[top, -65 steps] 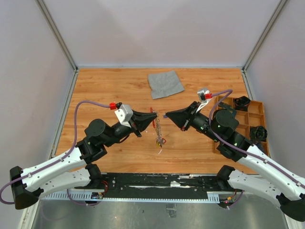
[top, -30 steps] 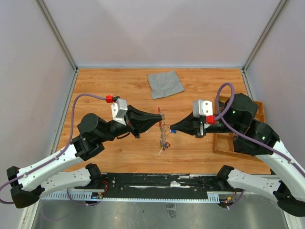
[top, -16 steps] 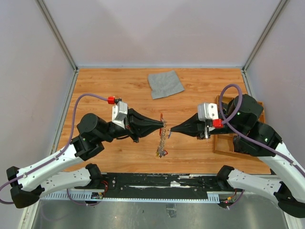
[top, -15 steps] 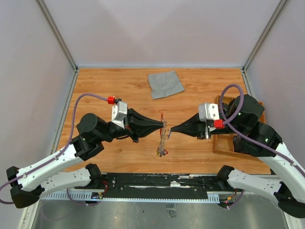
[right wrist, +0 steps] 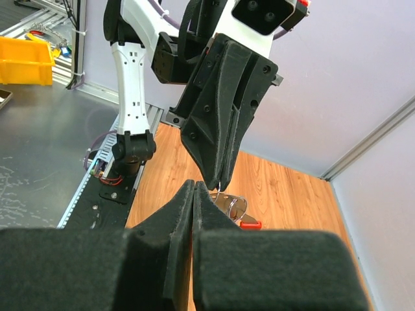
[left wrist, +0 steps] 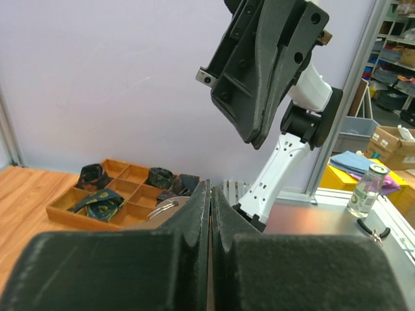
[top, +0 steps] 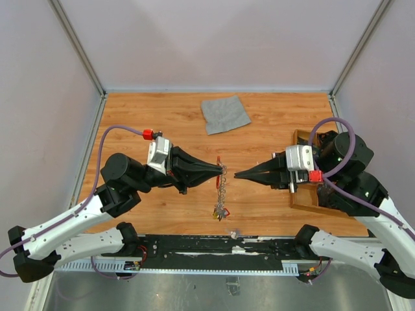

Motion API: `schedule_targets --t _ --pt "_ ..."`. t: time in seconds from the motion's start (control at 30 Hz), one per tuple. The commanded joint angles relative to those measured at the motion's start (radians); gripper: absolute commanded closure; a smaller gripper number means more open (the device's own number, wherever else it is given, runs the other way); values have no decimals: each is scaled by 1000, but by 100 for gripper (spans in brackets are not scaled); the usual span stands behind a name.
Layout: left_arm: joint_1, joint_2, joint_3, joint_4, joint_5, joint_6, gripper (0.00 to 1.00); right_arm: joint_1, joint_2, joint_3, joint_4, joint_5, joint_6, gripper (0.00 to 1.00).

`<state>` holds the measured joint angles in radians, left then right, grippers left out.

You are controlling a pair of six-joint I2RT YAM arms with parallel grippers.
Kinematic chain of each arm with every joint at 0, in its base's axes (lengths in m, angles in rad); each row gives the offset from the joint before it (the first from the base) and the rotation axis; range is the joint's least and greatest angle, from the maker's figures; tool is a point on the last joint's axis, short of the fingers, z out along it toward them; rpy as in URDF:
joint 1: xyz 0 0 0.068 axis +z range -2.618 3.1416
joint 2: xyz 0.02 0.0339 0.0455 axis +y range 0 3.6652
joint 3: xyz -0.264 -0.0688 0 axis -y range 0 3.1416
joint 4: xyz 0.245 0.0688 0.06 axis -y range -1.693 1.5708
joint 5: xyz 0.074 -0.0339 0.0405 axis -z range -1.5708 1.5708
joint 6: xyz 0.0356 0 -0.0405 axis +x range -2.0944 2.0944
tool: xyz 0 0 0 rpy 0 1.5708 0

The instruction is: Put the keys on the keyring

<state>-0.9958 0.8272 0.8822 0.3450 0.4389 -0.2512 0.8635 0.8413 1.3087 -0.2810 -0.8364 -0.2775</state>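
Two arms reach from the near edge of the table [top: 149, 123] toward each other, and their tips almost meet over the middle of the boards. A small bunch of keys [top: 220, 212] with yellow and red heads sits at the low end of a thin silvery chain [top: 223, 191]. Whether the bunch touches the wood or hangs just over it, I cannot tell. The chain goes up to the left gripper [top: 221, 170], whose fingers are pressed together with no gap. The red loop of the keyring [top: 218, 161] shows just beside that tip, on its far side, so the left gripper is pinching the keyring at its top. In the right wrist view a silvery ring and a red piece are visible just under the closed left fingers. The right gripper [top: 237, 175] points at the left one, the tips near but apart. Its fingers are also fully together, and if some tiny thing is between them, it is too small to see. Behind the right wrist is a wooden tray [top: 302, 197] with compartments, mostly covered by the arm; the left wrist view shows dark objects in several of them. Farthest, a grey cloth [top: 225, 113] lies flat near the back wall, well apart from the rest.
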Motion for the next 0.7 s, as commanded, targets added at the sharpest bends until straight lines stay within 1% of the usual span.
schedule_targets --t 0.0,0.07,0.1,0.17,0.2,0.3,0.37,0.43,0.5,0.6,0.67 --pt "-4 1 46 74 15 -16 100 2 -5 -27 72 -21 -6 99" --pt "-4 -3 49 46 -19 -10 100 2 -6 -29 46 17 -4 100" --pt "-3 -8 51 21 -57 -5 99 3 -12 -34 31 60 11 100" --pt "-4 -25 42 -23 -137 2 99 3 -43 -60 -17 248 48 97" --pt "-3 -36 36 -49 -184 6 99 2 -60 -76 -50 326 61 94" --pt "-4 -65 24 -130 -317 18 100 2 -91 -129 -159 562 147 76" --pt "-4 -70 20 -176 -382 25 99 2 -90 -162 -237 668 228 67" --pt "-2 -61 19 -203 -422 30 100 2 -81 -195 -315 697 289 62" --pt "-2 -48 11 -211 -443 32 100 3 -78 -234 -354 661 336 59" --pt "16 -23 -2 -205 -435 16 100 2 -76 -284 -388 688 445 57" --pt "51 -13 -13 -194 -396 -7 99 4 -56 -303 -425 694 505 57"
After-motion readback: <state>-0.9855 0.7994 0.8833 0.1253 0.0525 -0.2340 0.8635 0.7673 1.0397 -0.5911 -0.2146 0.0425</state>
